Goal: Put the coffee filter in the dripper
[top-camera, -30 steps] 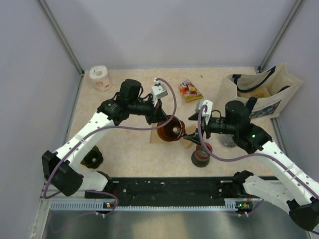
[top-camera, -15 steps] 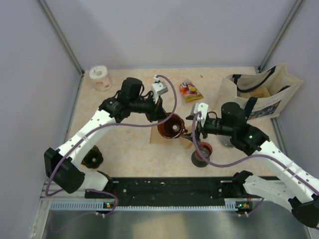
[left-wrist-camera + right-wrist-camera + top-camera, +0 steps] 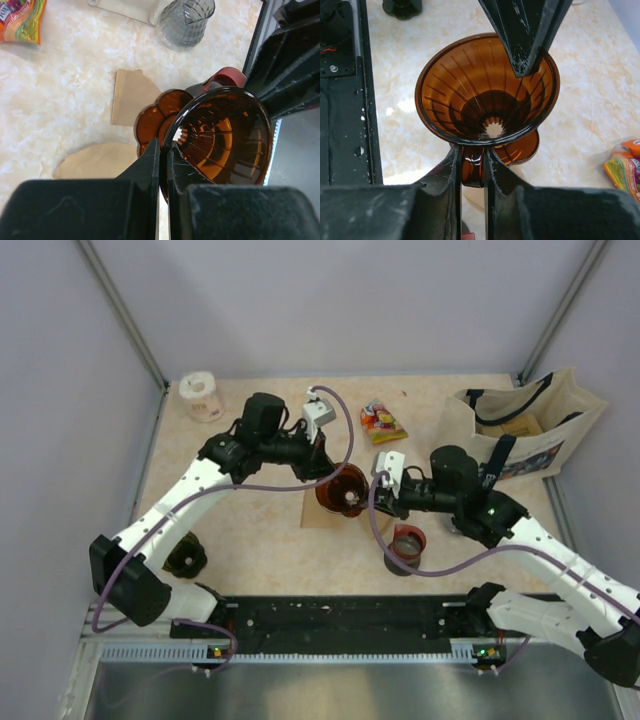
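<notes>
Both arms bend inward to the bench's middle. The left gripper (image 3: 162, 148) is pinched tight on the rim of the translucent amber-brown ribbed funnel dripper (image 3: 470, 85). The right gripper (image 3: 471, 152) nips it just under the opposite rim. On the beige marbled bench (image 3: 250, 530), a tan paper coffee filter (image 3: 131, 97) lies flat beneath, between pale grey walls (image 3: 330, 300).

Translucent amber-brown with dark radiating ribs on the dripper (image 3: 470, 95). Plain tan for the paper filter (image 3: 131, 97). Beige with white marbling across the table (image 3: 60, 90). Black with a red rim on the cup (image 3: 405, 548). Orange, multicoloured print on the snack packet (image 3: 382, 422).
</notes>
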Tool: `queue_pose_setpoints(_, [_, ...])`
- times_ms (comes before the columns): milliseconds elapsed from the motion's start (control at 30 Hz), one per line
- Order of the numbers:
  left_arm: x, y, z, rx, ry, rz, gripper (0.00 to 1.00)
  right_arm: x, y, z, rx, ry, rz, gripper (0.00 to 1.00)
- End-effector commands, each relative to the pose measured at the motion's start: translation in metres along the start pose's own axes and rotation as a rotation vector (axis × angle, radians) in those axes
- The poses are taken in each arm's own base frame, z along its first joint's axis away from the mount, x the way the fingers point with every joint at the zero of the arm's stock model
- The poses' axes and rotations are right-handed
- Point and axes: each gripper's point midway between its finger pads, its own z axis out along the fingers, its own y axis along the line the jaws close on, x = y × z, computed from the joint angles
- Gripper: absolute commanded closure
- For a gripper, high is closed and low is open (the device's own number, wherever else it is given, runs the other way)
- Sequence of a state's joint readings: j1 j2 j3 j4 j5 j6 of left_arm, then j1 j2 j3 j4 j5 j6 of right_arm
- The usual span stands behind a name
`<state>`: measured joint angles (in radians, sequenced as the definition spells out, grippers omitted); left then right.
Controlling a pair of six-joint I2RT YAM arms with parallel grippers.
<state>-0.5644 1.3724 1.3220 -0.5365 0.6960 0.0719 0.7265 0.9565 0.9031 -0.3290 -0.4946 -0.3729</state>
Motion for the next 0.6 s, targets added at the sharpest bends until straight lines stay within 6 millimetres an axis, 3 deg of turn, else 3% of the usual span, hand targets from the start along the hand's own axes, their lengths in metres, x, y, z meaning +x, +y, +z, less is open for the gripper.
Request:
queue_pose_setpoints(0, [-0.022, -0.017, -0.002, 0.058, -0.049, 0.035, 0.80, -0.025, -0.009, -0.005, 0.059, -0.089, -0.034, 0.96])
queue_pose_setpoints(33, [-0.025, -0.015, -0.004, 0.041, -0.059, 0.032, 0.63, -0.025, -0.013, -0.006, 0.087, -0.087, -0.011, 0.99])
queue_pose_setpoints(67, [-0.026, -0.013, -0.005, 0.023, -0.067, 0.024, 0.21, -0.023, -0.020, -0.009, 0.146, -0.084, 0.044, 1.00])
queue_pose_setpoints(100, [-0.031, -0.012, -0.008, 0.000, -0.086, 0.024, 0.01, -0.021, -0.030, -0.013, 0.220, -0.082, 0.090, 1.00])
queue_pose_setpoints(200, [-0.044, -0.010, -0.016, -0.061, -0.142, 0.006, 0.01, -0.014, -0.063, -0.042, 0.504, -0.088, 0.251, 1.00])
queue_pose_setpoints(267, [-0.051, -0.008, -0.023, -0.101, -0.185, -0.016, 0.01, -0.011, -0.074, -0.063, 0.642, -0.125, 0.384, 1.00])
queue_pose_setpoints(367, [-0.057, -0.002, -0.032, -0.179, -0.251, -0.060, 0.01, -0.004, -0.068, -0.086, 0.717, -0.150, 0.531, 1.00])
queue_pose_setpoints(533, [-0.045, 0.007, -0.047, -0.280, -0.334, -0.086, 0.01, 0.005, -0.058, -0.122, 0.815, -0.183, 0.696, 1.00])
queue_pose_setpoints(567, [-0.040, 0.009, -0.047, -0.293, -0.342, -0.099, 0.01, 0.017, -0.056, -0.130, 0.859, -0.147, 0.729, 1.00])
